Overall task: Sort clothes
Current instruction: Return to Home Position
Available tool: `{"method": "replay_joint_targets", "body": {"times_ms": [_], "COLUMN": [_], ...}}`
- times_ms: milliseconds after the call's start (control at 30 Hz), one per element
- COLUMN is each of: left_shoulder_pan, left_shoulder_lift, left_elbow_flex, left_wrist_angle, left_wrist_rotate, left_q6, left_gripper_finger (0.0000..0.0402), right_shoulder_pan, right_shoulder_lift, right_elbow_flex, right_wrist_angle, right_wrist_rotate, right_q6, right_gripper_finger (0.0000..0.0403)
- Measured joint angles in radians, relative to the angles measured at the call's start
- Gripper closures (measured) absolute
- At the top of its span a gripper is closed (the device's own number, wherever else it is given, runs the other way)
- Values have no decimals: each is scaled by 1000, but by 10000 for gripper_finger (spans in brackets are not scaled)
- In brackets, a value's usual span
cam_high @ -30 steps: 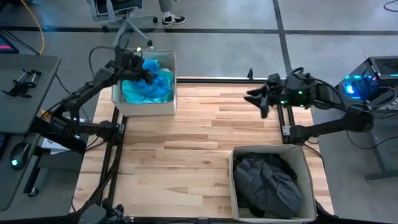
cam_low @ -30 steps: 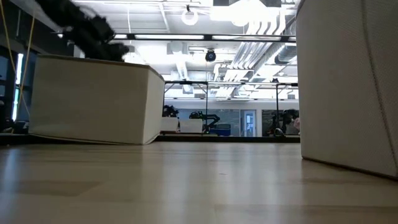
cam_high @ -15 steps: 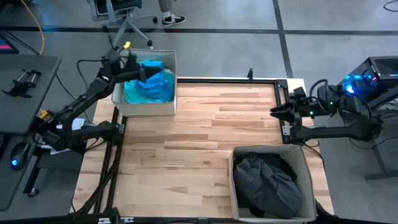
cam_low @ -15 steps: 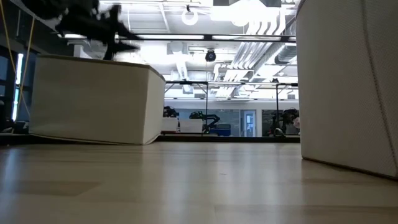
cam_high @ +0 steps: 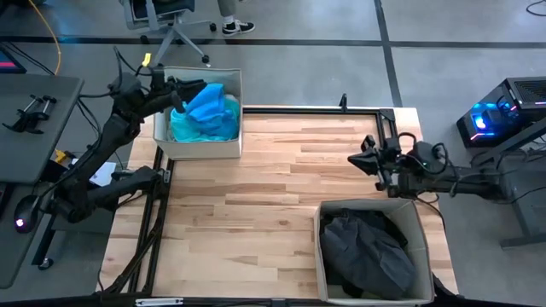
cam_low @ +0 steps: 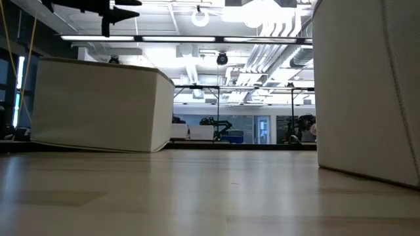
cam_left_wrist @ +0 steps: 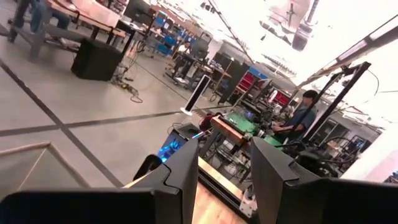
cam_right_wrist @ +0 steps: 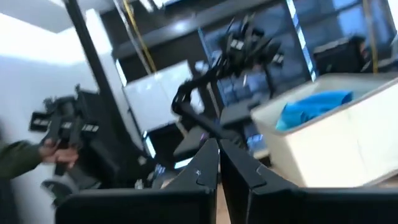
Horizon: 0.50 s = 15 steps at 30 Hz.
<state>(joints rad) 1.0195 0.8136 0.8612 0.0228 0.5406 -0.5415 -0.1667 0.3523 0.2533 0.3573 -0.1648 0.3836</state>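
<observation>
While the left hand (cam_high: pixel 189 85) is hovering by the 11 o'clock bin (cam_high: pixel 198 147), fingers parted and empty, blue clothes (cam_high: pixel 205 115) are lying inside. Right hand (cam_high: pixel 354 159) is hanging at 3 o'clock, fingers pressed together; dark clothes (cam_high: pixel 368 251) are filling the 5 o'clock bin (cam_high: pixel 358 205).

We record a light wooden table (cam_high: pixel 273 196) carrying two beige fabric bins, well apart. One bin (cam_high: pixel 198 147) stands at the table's upper left corner in the high view. The other bin (cam_high: pixel 317 247) stands at the lower right. Off the table we note a grey side desk (cam_high: pixel 34 111) on the left. An office chair base (cam_high: pixel 175 38) and a person's shoe (cam_high: pixel 237 26) lie beyond the top edge. A blue-lit computer case (cam_high: pixel 503 111) stands on the right.
</observation>
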Motion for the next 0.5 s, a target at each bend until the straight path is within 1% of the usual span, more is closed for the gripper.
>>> {"method": "replay_joint_targets", "body": {"times_ms": [100, 233, 300, 400, 500], "left_shoulder_pan": [0, 0, 0, 0, 0], "left_shoulder_lift": [-1, -1, -5, -19, -34], "left_elbow_flex": [0, 0, 0, 0, 0], "left_wrist_angle": [-1, -1, -4, -2, -3], "left_wrist_rotate": [0, 1, 0, -4, -4], "left_q6": [-18, -65, -88, -102, -102], "left_gripper_finger": [308, 308, 308, 308, 308], "right_shoulder_pan": [-41, -73, -75, -75, -70], "right_shoulder_lift": [0, 0, 0, 0, 0], "right_elbow_flex": [-86, -174, -202, -236, -243], "right_wrist_angle": [139, 256, 276, 298, 276], "right_wrist_rotate": [-11, -11, -24, -79, -107], "right_q6": [0, 1, 2, -9, -26], "right_gripper_finger": [401, 402, 402, 402, 403]}}
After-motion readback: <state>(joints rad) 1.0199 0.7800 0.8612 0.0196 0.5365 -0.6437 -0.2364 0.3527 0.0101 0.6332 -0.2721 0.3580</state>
